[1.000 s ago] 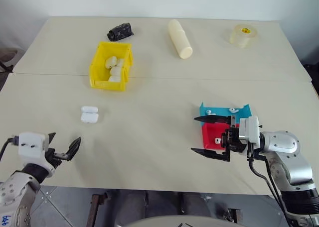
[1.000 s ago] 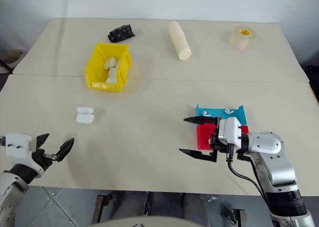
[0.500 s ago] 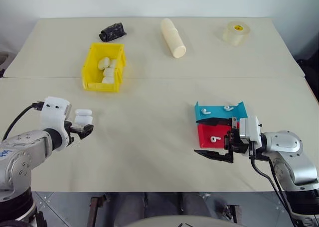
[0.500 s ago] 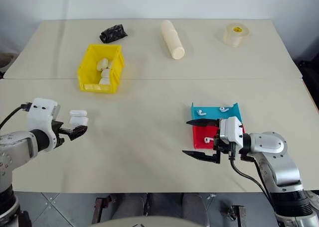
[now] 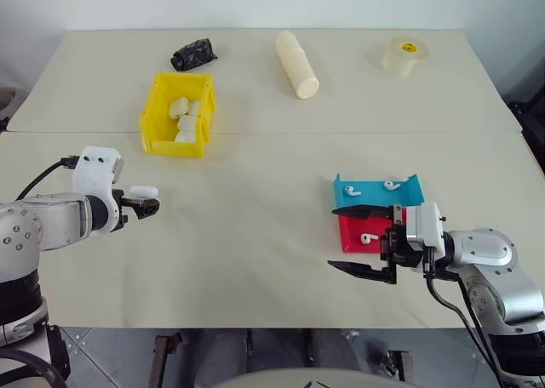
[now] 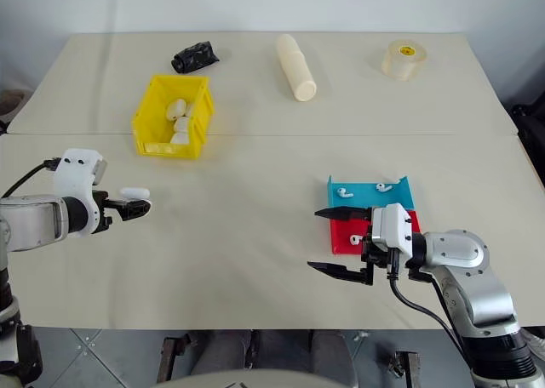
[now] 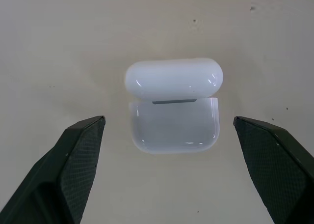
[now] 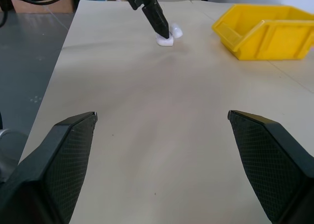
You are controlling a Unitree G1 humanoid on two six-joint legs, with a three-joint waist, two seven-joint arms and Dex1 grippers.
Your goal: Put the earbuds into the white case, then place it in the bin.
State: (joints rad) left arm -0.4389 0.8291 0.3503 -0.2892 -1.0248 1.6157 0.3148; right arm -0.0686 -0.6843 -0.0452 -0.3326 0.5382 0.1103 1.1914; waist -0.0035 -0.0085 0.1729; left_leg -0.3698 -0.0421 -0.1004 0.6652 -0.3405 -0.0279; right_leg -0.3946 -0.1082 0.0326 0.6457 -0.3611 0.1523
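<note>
Left pincer (image 7: 167, 135) open, straddling white case (image 7: 172, 106), seemingly untouched.

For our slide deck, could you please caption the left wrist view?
Open left gripper poised around the white case, lid ajar, on the beige table.

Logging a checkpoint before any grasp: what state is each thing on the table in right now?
Small glossy white charging case: lid flipped open, lying on the table.
Bright yellow plastic bin: upright, white cases inside.
Tiny white earbuds: loose in the red and blue trays.
Left tool: open, either side of the case, not touching.
Right tool: open, empty.
</note>
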